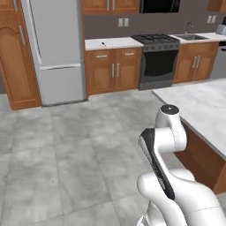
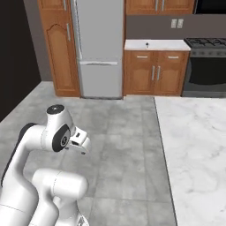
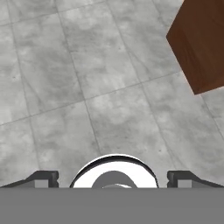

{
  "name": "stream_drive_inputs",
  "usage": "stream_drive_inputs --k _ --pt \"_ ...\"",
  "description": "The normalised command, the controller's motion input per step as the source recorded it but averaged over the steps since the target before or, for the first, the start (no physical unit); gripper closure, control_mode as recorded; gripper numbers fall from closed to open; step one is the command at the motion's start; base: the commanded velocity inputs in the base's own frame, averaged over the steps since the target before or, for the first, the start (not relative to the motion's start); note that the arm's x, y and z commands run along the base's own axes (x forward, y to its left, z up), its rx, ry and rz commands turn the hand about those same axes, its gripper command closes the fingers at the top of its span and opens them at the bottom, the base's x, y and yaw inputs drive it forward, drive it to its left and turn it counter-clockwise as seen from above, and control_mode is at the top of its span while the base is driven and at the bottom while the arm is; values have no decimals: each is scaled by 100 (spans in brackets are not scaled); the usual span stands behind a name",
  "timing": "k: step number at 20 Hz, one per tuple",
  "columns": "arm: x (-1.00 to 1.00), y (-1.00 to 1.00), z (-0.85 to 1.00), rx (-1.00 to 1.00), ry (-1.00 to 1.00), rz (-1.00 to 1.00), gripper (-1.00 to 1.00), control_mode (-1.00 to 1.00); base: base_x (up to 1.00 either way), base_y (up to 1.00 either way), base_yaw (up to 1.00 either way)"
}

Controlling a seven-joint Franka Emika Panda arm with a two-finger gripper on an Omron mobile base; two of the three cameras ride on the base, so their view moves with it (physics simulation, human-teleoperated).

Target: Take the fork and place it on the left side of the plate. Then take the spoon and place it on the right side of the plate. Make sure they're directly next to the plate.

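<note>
Where the grey tiled floor runs back to the far wall, a pale grey fridge stands as the landmark, with a tall wooden cupboard touching its left side. Right of the fridge come wooden base cabinets under a white worktop, then a black stove, then a sink further right. A small dark mark lies on that white worktop; too small to tell what it is. Nearer the robot, well apart from the fridge, a marble worktop sits on a brown wooden base. Its visible surface carries nothing. Fork, plate, spoon: cannot place them. The hand points down at the floor tiles, fingers spread wide, holding nothing.
</note>
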Motion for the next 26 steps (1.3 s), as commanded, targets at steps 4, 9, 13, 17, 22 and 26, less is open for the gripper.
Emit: stream_drive_inputs --k 4,9,13,17,22,26 --pt "0 0 0 0 0 0 -100 100 100 27 -3" --pt "0 0 0 0 0 0 -100 100 100 13 -1" --pt "0 0 0 0 0 0 -100 100 100 5 0" --pt "0 0 0 0 0 0 -100 100 100 1 0" --pt "0 0 0 0 0 0 -100 100 100 0 0" --pt "0 0 0 0 0 0 -100 100 100 -1 0"
